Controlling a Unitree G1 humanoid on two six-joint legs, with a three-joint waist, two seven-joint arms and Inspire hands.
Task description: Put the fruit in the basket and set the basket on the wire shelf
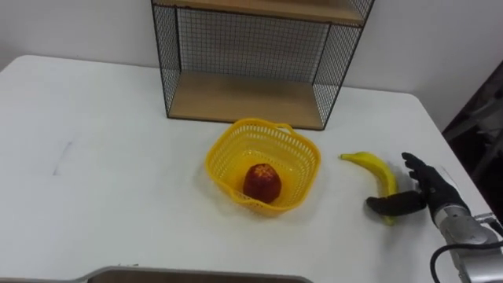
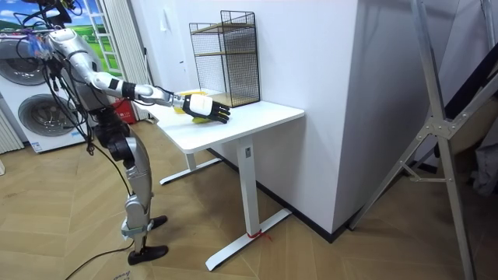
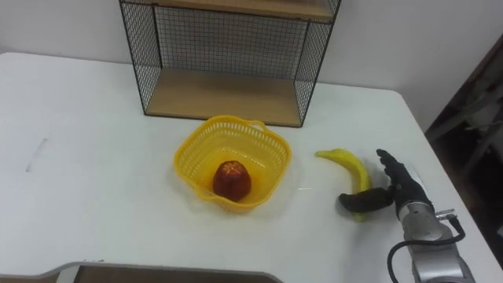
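Left eye view, nearest in: the right hand (image 1: 431, 195) lies on the table (image 1: 102, 157) well to the right of the basket (image 1: 212, 161) and a touch nearer the robot than it.
Hand state: released. The fingers (image 1: 414, 167) point straight up the table, and the thumb (image 1: 397, 204) reaches sideways across the near end of the banana. Nothing is clamped yet.
Banana: the banana (image 1: 376, 169) lies flat, right of the basket and clear of its rim. Its far tip points back toward the basket and its near end is under that thumb.
Basket: yellow and upright on the table, with a red fruit (image 1: 262, 182) already sitting inside on the near side of the floor.
Wire shelf: the wire shelf (image 1: 244, 98) stands just beyond the basket, with its lower board bare and ready.
Stage, my call: one fruit is in and the banana is being taken. The basket lift comes after that.
Risk one: a grip this close to the banana's end could let the long free part swing or slip out on the way over.
Risk two: a low carry could clip the basket's right rim and shove or tip it, because the basket is light.
Risk three: the shelf's wire side is close behind the basket, so a hasty lift later might snag it.
Room view adds: the robot stands upright at the table's side, arm stretched far out, the hand (image 2: 212, 111) flat near the table's middle. That long reach leaves little margin.
Eye views add: the thumb's contact with the banana, and the red fruit down in the basket.
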